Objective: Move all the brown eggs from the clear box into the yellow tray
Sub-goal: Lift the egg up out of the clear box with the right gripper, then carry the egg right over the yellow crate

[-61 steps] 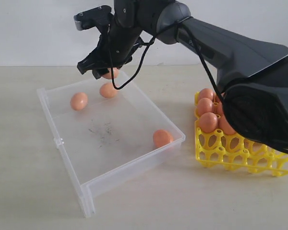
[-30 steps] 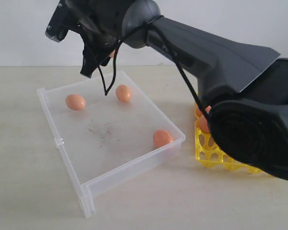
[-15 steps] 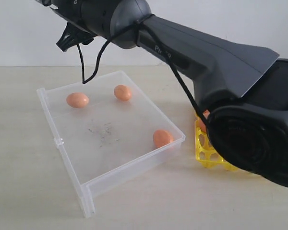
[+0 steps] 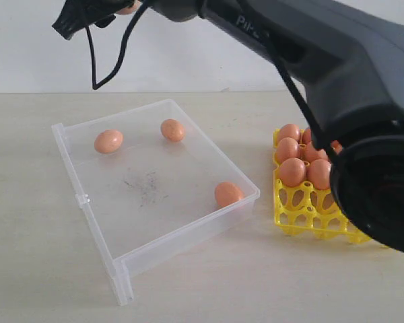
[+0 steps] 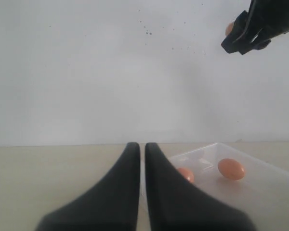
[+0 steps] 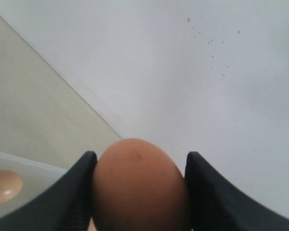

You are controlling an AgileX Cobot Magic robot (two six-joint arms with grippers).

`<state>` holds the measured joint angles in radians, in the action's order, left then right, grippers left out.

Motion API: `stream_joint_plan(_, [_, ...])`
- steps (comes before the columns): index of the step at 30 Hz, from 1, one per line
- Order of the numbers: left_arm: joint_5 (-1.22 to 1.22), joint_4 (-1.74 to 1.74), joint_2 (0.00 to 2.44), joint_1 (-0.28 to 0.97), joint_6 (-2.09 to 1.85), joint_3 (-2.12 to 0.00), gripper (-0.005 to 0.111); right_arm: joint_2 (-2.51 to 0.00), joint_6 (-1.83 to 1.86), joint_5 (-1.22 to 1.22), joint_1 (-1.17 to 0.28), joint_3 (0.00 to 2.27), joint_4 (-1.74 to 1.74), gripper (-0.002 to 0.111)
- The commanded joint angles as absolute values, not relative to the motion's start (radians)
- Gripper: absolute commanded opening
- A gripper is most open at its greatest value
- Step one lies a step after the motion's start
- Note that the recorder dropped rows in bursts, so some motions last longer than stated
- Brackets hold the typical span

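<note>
1. Since the right gripper (image 6: 139, 192) has its two dark fingers (image 6: 77, 192) pressed against either side of a smooth orange-brown oval egg (image 6: 137, 178), held high over the far-left corner of the large shallow clear plastic box (image 4: 87, 202), the step in hand is judged to be the carry across to the bright yellow plastic lattice egg tray (image 4: 310, 217)
2. The tray sits on the pale table (image 4: 40, 282) just beside the box's right wall. At least five brown eggs (image 4: 291, 171) fill its rear cups, the front cups in view are empty, and the arm hides the rest
3. Three loose eggs lie in the box: one (image 4: 108, 140) and another (image 4: 172, 130) near the far wall, and a third (image 4: 227, 194) against the near-right wall
4. The carry should be smooth, with no added squeeze, since the shell is hard but brittle and slick between flat fingers
5. The egg should pass well above the box wall and the seated eggs, then come straight down over an empty front cup, centred between the pointed posts
6. The fingers should part only once the egg rests in the cup, and only slightly, so they do not nudge its neighbours
7. The left gripper (image 5: 140, 185) is held well above the table, clear of the box, with its fingers closed almost together on nothing, and has no part in this carry
</note>
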<state>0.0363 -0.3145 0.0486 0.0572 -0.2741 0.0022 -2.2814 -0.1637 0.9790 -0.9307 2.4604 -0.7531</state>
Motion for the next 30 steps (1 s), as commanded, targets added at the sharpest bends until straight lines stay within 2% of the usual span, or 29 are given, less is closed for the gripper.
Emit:
stream_joint_plan(1, [0.052, -0.319, 0.053, 0.06, -0.279, 0.0, 0.004, -2.198, -0.119, 1.009, -0.96, 2.463, -0.755, 0.0])
stream_joint_plan(20, [0.052, -0.319, 0.053, 0.06, -0.279, 0.0, 0.004, -1.687, -0.02, 1.221, -0.952, 2.463, -0.839, 0.0])
stream_joint_plan(30, [0.052, -0.319, 0.053, 0.06, -0.279, 0.0, 0.004, -1.484, -0.008, 1.221, -0.779, 2.463, -0.855, 0.0])
